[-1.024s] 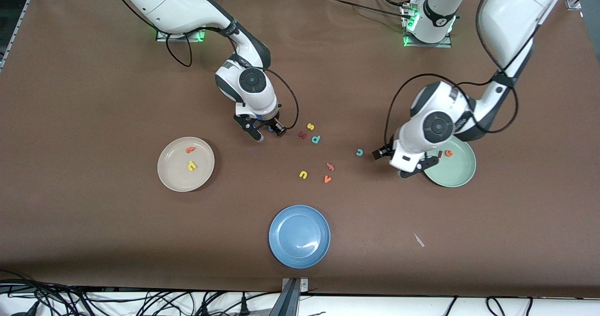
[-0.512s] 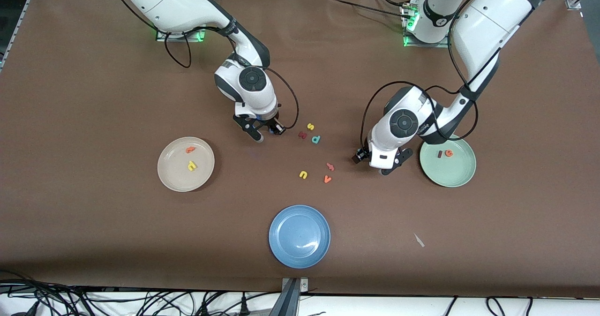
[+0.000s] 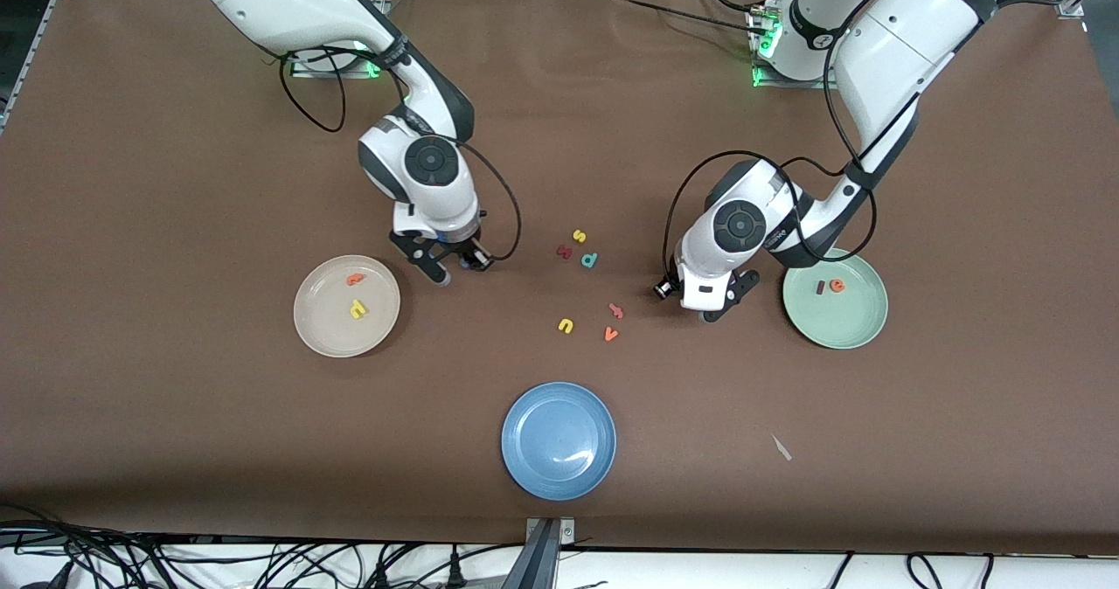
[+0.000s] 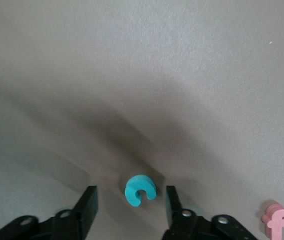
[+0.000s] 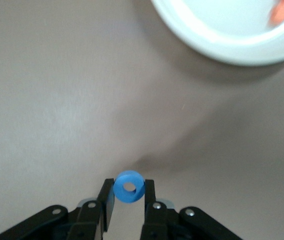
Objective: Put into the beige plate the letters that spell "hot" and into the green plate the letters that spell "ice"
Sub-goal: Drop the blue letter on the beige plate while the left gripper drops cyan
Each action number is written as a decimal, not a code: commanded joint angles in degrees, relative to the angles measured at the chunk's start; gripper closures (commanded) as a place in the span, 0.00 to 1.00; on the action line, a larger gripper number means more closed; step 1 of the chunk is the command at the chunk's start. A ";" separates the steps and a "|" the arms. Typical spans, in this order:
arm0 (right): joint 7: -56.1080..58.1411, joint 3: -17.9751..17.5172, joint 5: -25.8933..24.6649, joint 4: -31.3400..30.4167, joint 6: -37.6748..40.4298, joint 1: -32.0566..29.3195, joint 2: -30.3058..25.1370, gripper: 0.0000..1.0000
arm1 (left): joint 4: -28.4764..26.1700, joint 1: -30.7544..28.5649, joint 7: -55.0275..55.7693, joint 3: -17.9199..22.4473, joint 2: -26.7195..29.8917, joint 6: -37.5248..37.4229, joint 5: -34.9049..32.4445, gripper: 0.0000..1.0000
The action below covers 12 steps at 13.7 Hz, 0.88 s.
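Pinching blue ring "o" (image 5: 128, 187): right gripper (image 5: 128, 197). Left gripper (image 4: 130, 202) agape around teal "c" (image 4: 140, 190).

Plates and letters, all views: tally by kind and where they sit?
Plates: 3 – beige, green, blue
Letters in plates: 4 – t, h, i, e
Letters on table: 7 – s, k, p, u, f, v, c
Letter in right pincer: 1 – o
Total: 15

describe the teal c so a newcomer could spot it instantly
Start at the green plate, toward the left arm's end of the table. Beside it the left gripper hangs, fingers apart. Between them lies the teal c, alone on the cloth; the nearby pink f is outside.
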<state>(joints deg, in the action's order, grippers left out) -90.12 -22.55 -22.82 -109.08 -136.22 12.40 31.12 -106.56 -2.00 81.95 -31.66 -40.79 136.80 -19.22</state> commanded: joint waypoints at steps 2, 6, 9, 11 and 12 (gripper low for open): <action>9.32 -2.33 -0.38 -1.14 5.34 -6.14 -3.78 0.90 | 0.39 3.05 3.13 2.56 -0.43 0.48 -1.96 0.53; 25.40 -2.24 2.42 -1.23 10.26 -12.21 -6.24 0.90 | 0.39 2.88 2.87 2.66 -0.52 0.31 -3.10 0.85; 29.83 -2.15 3.13 -1.23 10.18 -14.16 -5.90 0.89 | 0.57 2.26 1.82 2.57 0.00 -0.31 -3.19 0.99; 29.83 -2.15 3.13 -1.23 9.83 -14.16 -5.63 0.84 | 0.48 1.65 0.85 2.48 1.05 -1.01 -3.19 1.00; 29.83 -2.07 3.13 -1.23 9.74 -14.16 -5.37 0.71 | 0.57 0.95 -0.28 2.13 1.67 -2.84 -3.10 1.00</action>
<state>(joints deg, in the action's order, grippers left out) -61.38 -23.82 -20.75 -109.51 -126.71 -1.33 26.34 -105.96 -0.10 82.80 -29.78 -40.74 136.79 -20.24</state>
